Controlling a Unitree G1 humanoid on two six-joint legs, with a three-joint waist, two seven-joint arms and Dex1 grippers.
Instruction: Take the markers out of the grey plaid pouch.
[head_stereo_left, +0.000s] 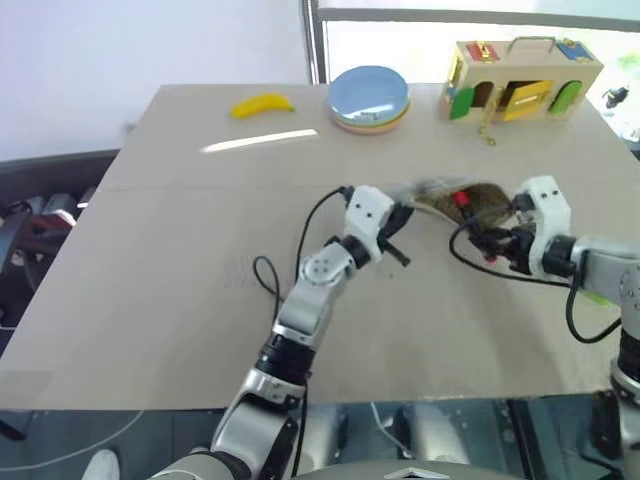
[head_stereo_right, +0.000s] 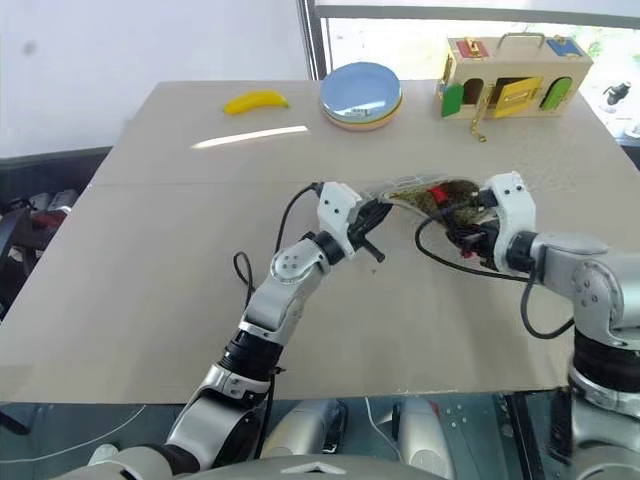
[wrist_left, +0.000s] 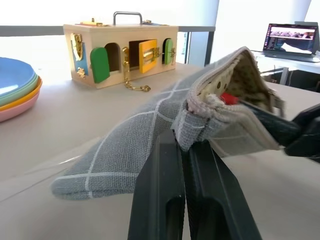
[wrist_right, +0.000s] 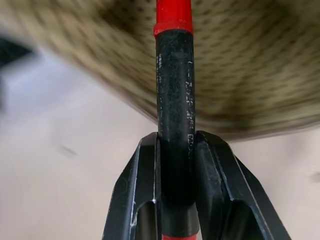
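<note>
- Two grippers shared one job near the middle of the table (head_stereo_left: 150, 300): the left gripper (wrist_left: 186, 150) had its black fingers pressed together on the corner of the grey plaid pouch (wrist_left: 135, 145), beside its open mouth. Judged from the pose, this hold anchored the pouch and kept it lifted off the surface so that its contents could be drawn out against a fixed end.
- The right gripper (wrist_right: 175, 150), at the pouch's mouth, was clamped on the black end of the red marker (wrist_right: 173, 75). The marker ran straight from between the fingers into the tan dotted lining, its red part just at the opening, so extraction appeared under way but unfinished.
- The mouth of the pouch gaped towards the right gripper, with red showing inside in the left wrist view; the opposed holds probably kept it stretched open.
- The light-green highlighter could not be made out; whether it lay inside the pouch could not be told.
- Farther back, well apart from the work, lay a yellow banana (head_stereo_left: 262, 104), a stack of coloured plates (head_stereo_left: 369, 98) and a wooden latch box (head_stereo_left: 520, 82), none involved in the task.
</note>
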